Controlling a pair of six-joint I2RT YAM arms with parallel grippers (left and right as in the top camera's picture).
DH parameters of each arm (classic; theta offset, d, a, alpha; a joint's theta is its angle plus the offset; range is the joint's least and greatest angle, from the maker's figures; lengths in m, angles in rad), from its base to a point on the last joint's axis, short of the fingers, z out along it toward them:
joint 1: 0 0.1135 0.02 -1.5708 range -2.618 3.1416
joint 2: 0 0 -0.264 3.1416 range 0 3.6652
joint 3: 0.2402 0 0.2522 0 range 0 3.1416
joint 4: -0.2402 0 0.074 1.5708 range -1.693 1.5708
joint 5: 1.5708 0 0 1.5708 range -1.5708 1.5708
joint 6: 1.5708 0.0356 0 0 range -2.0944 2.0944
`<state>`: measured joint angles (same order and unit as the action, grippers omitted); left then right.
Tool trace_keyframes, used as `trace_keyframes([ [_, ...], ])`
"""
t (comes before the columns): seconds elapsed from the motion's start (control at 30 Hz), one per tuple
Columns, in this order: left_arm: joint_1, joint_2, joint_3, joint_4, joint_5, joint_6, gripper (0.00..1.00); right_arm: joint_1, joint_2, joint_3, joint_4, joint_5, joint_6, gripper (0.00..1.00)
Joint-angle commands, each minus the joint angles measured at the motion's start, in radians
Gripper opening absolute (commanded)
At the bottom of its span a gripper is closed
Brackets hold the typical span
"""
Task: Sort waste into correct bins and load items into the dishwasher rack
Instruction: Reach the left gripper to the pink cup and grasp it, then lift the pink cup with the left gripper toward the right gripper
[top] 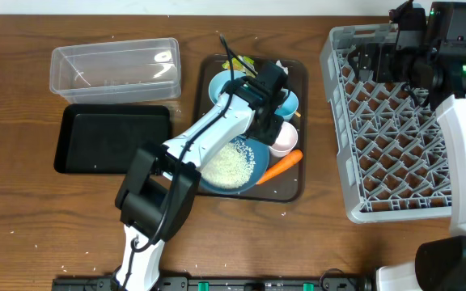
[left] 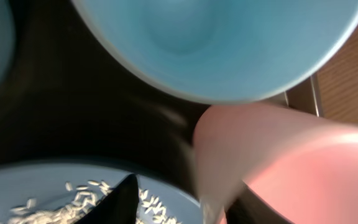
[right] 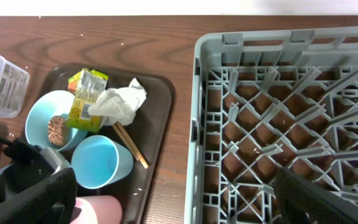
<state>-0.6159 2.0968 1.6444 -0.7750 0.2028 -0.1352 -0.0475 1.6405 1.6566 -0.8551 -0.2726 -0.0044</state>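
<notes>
Left gripper (top: 272, 101) is down among the cups on the brown serving tray (top: 299, 73), and its jaws are partly open, but whether they're moving can't be read from here!
One dark finger (left: 128, 198) hangs over the white rice grains (left: 79, 202), just beside the white-pink cup (top: 283, 139). The left arm stretches from 7 o'clock toward 1 o'clock across the large blue bowl (top: 257, 158). The white-pink cup stands mouth-up at the tray's 3 o'clock side, with the light-blue cup (right: 101, 162) at its 12. The orange carrot (top: 280, 167) lies at its 6, long axis 8-to-2. The right gripper (top: 366, 63) gapes wide and empty at the dishwasher rack's (top: 395, 162) 12 o'clock edge.

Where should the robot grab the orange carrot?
Probably best: come straight down from above and pinch the long orange carrot across its middle. It lies flat and slanted on the brown serving tray, beside the large blue bowl, so its narrow width suits the jaws.
</notes>
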Motion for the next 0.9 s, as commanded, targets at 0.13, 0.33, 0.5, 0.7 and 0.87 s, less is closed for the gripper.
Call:
trace_keyframes([
  [0.13,0.003,-0.003,0.019,0.015,-0.010,-0.002,0.23,-0.017,-0.013,0.024,-0.005,-0.001,0.003,0.91],
  [0.33,0.003,-0.041,0.023,0.019,-0.010,-0.001,0.11,-0.017,-0.013,0.023,-0.005,-0.001,0.004,0.90],
  [0.5,0.003,-0.090,0.023,0.017,-0.010,-0.001,0.06,-0.017,-0.013,0.024,-0.006,-0.001,0.009,0.90],
  [0.7,0.009,-0.148,0.023,-0.014,0.022,-0.002,0.06,-0.017,-0.013,0.023,-0.015,-0.021,0.011,0.88],
  [0.87,0.091,-0.192,0.023,-0.028,0.342,-0.001,0.06,-0.017,-0.011,0.018,-0.027,-0.134,0.011,0.87],
])
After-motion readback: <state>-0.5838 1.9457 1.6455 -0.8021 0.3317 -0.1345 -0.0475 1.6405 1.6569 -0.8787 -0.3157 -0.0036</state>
